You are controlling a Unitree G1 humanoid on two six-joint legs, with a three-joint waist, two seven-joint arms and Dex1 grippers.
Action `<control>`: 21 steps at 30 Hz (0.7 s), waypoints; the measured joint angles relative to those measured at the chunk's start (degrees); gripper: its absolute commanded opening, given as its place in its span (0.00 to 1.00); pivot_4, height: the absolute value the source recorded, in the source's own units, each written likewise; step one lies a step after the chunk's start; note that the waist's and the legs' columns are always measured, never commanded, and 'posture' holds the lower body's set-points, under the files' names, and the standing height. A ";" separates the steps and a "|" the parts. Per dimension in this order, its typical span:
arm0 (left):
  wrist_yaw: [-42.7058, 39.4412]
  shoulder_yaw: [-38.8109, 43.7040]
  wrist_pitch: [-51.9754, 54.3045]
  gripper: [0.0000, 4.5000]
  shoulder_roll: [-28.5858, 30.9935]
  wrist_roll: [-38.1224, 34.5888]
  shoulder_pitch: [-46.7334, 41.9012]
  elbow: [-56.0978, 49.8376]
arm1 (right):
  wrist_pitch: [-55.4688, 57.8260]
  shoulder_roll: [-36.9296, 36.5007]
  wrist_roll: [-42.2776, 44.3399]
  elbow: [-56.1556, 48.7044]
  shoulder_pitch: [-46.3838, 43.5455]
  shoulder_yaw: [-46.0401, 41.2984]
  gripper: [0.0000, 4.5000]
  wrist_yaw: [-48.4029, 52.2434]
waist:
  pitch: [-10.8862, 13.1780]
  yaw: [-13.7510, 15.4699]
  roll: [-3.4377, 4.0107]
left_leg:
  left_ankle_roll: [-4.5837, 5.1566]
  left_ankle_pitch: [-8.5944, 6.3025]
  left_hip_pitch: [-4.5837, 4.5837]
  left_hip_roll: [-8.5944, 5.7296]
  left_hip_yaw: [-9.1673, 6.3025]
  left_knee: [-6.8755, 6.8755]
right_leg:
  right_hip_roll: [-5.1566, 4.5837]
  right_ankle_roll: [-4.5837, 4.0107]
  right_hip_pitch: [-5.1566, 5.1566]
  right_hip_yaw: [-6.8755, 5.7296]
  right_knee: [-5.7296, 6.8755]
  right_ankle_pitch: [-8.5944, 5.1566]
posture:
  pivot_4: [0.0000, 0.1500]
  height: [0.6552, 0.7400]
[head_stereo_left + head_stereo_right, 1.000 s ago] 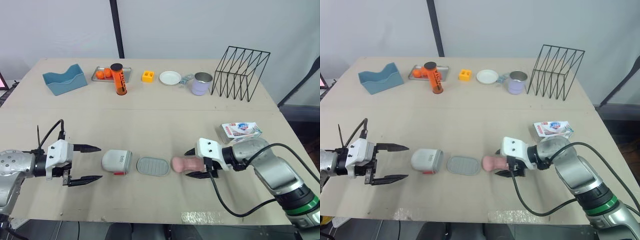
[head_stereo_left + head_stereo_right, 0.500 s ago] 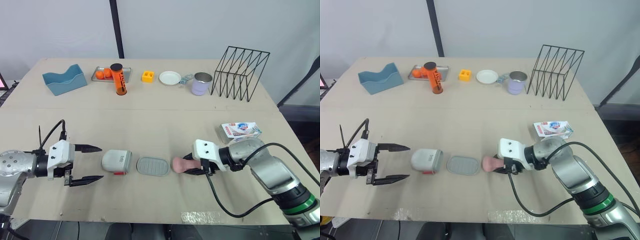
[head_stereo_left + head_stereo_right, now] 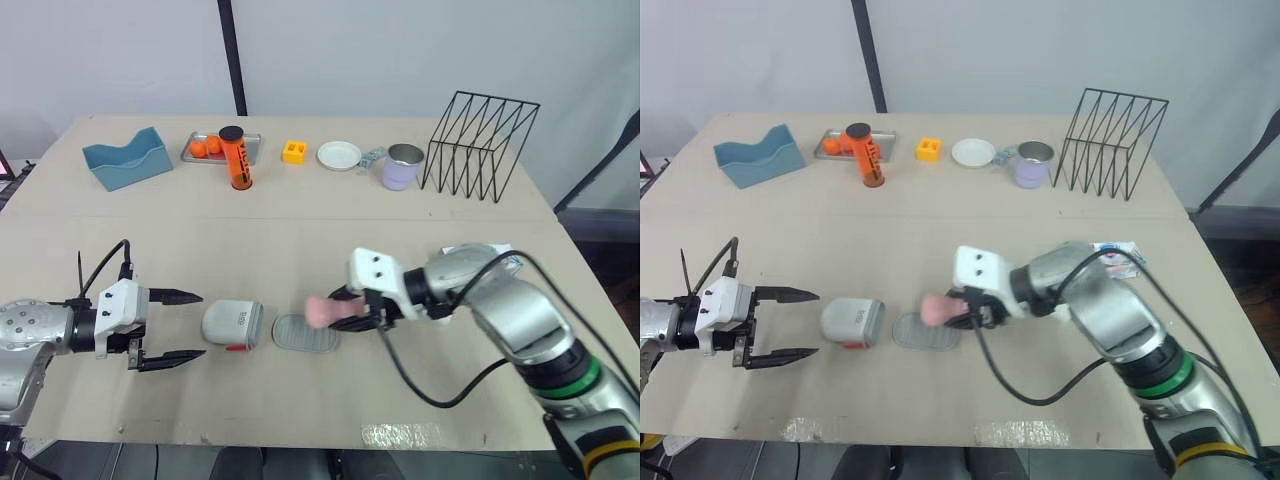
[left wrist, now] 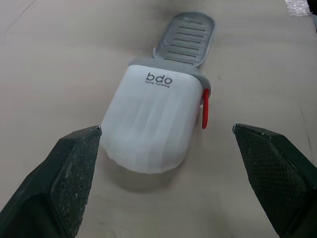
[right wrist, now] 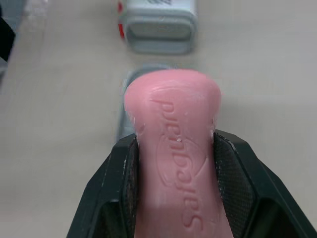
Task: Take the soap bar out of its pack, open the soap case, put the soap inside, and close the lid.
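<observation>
Noted soap (image 3: 320,311) clamped in right gripper (image 3: 345,312) over tray (image 3: 296,338); left gripper (image 3: 185,325) spread wide, left of tray beyond lid (image 3: 232,323).

— That soap bar (image 5: 176,148) looked waxy and matt, pink, with lettering pressed into a smooth face.
— And the soap case (image 4: 151,124) was white satin plastic, faintly ribbed, its grey tray (image 4: 187,37) slatted.
— Fingers (image 4: 69,173) of the left gripper (image 3: 200,325), flanking the case, showed black cross-hatched faces.
— The table (image 3: 330,240) under the case was matt beige.
</observation>
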 measured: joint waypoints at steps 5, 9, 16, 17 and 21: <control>0.64 -0.30 -0.45 1.00 -0.75 0.07 0.09 -0.25 | 4.60 4.04 -1.20 0.15 -4.27 5.43 0.37 -3.76 | 0.00 -0.17 0.00 | -0.05 0.03 -0.10 0.02 -0.06 0.05 | 0.02 -0.04 -0.12 -0.04 0.08 0.02 | 1.00 1.00; 1.19 -0.53 -0.44 1.00 -1.05 0.06 0.26 -0.93 | 6.39 6.48 -1.81 0.98 -6.74 7.08 0.37 -6.22 | -0.01 -0.15 -0.01 | -0.05 0.03 -0.12 0.03 -0.11 0.03 | 0.03 -0.04 -0.13 -0.11 0.07 0.02 | 1.00 1.00; 1.61 -0.74 -0.34 1.00 -1.48 0.06 0.78 -1.62 | 9.70 7.89 -1.71 1.75 -6.80 8.86 0.37 -8.83 | -0.01 -0.10 -0.01 | -0.08 0.04 -0.12 0.02 -0.13 0.03 | 0.02 -0.04 -0.13 -0.13 0.07 0.02 | 1.00 1.00; 1.67 -0.75 -0.34 1.00 -1.48 0.06 0.77 -1.71 | 10.26 7.89 -1.61 1.73 -6.80 8.95 0.37 -9.06 | -0.01 -0.09 -0.01 | -0.08 0.05 -0.12 0.02 -0.13 0.03 | 0.02 -0.04 -0.13 -0.12 0.07 0.02 | 1.00 1.00; 2.10 -0.80 -0.27 1.00 -1.48 0.07 0.76 -1.74 | 12.07 7.84 -1.04 1.57 -6.79 9.53 0.37 -9.89 | -0.01 -0.09 -0.01 | -0.08 0.04 -0.12 0.02 -0.13 0.02 | 0.03 -0.04 -0.14 -0.12 0.07 0.02 | 1.00 1.00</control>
